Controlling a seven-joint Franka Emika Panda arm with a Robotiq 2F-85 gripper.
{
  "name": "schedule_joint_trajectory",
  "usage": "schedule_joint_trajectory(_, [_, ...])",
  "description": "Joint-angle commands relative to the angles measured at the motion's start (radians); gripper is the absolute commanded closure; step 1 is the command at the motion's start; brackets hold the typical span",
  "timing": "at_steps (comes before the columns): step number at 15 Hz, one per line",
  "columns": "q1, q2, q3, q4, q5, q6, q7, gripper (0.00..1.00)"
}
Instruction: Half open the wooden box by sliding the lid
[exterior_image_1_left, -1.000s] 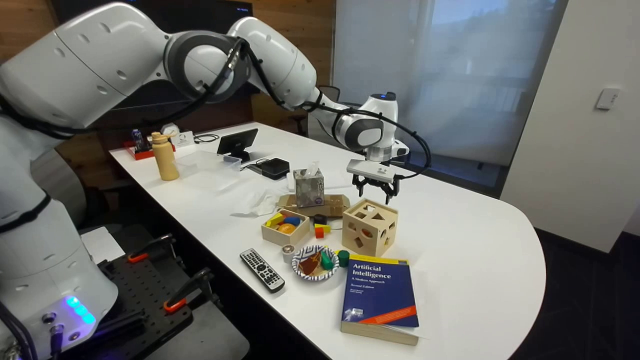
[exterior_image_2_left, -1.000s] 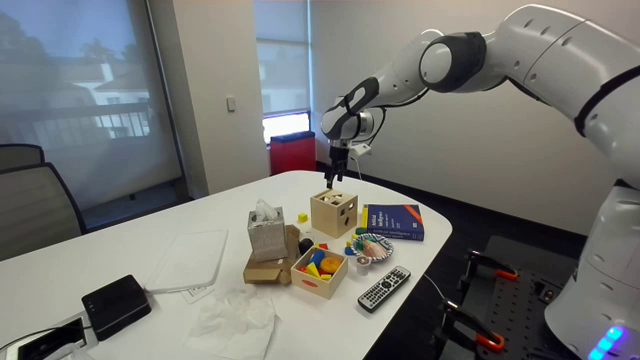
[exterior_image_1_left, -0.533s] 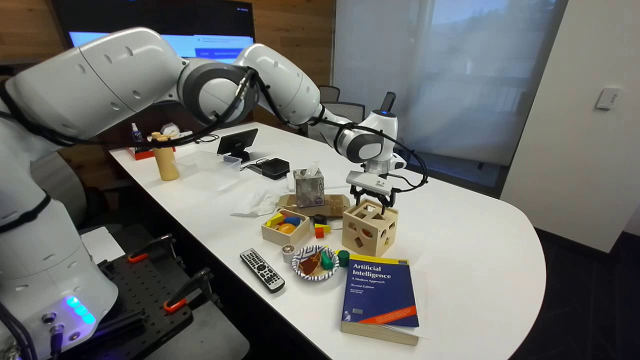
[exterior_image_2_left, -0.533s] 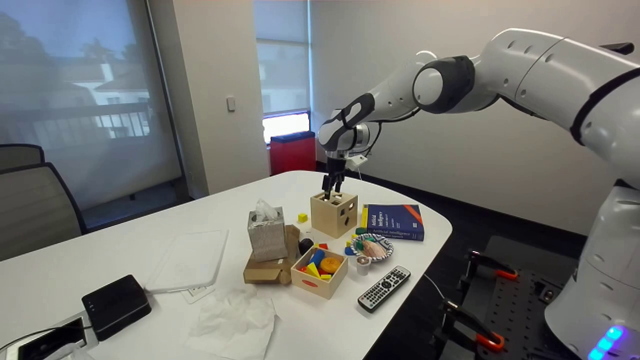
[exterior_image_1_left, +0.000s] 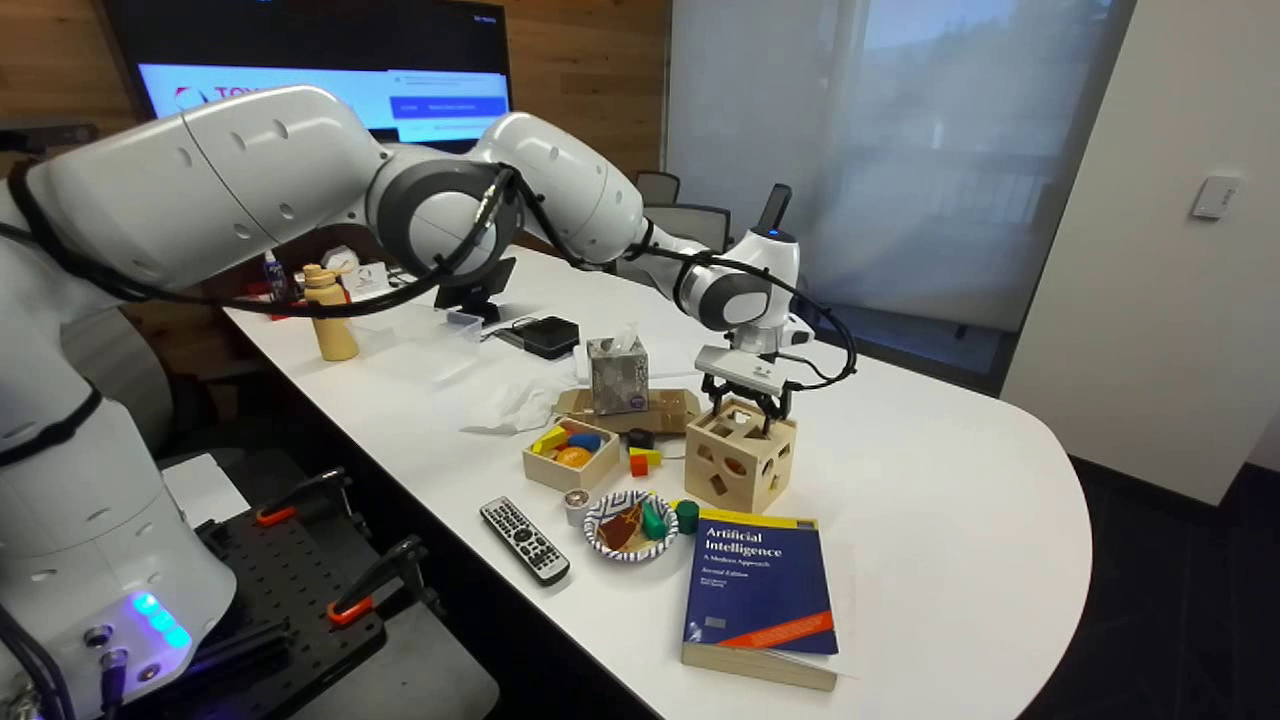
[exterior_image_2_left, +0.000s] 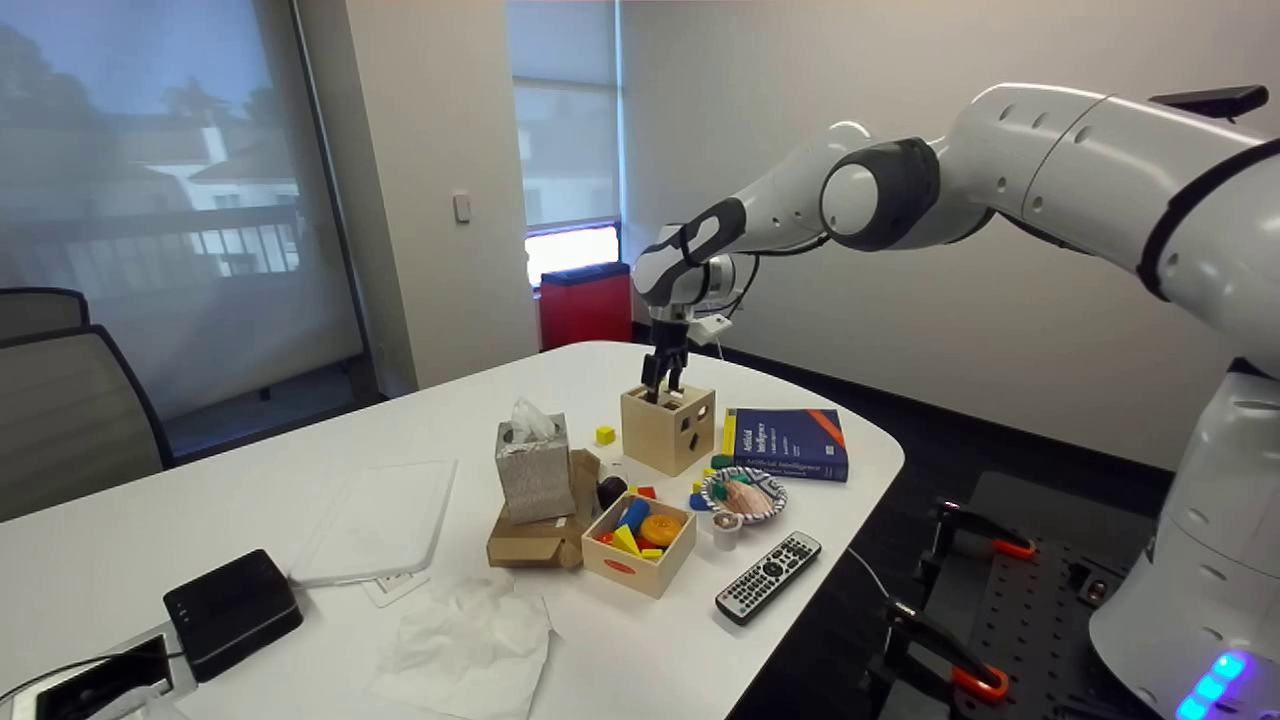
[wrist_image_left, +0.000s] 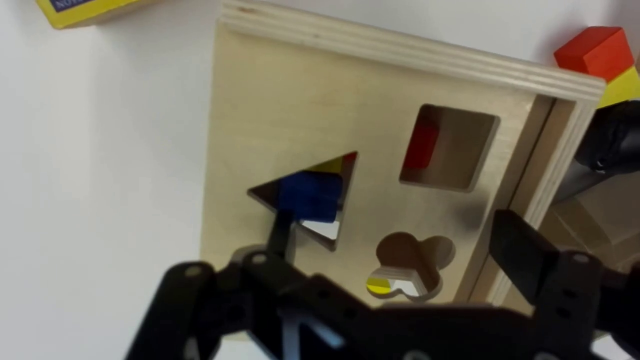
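Wrist view: your black, two-fingered end effector (wrist_image_left: 392, 216), spread wide, spans the pale-wood square lid (wrist_image_left: 377, 170). Both exterior views: it has just lowered atop the pale-wood cube box (exterior_image_2_left: 658, 432), likely readying you to slide.

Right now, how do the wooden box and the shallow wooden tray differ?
The wooden box is a taller cube; the tray has low walls. A lid with cut-outs mostly covers the wooden box; the tray is open, showing colourful pieces. The open gripper is at the wooden box's top; the tray stands apart. Both are pale wood.
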Motion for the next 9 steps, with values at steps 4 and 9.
schedule_joint_trajectory(4, [0.008, 0.079, -0.012, 0.134, -0.024, -0.074, 0.057, 0.00])
schedule_joint_trajectory(9, [0.029, 0.094, -0.045, 0.156, -0.031, -0.069, 0.087, 0.00])
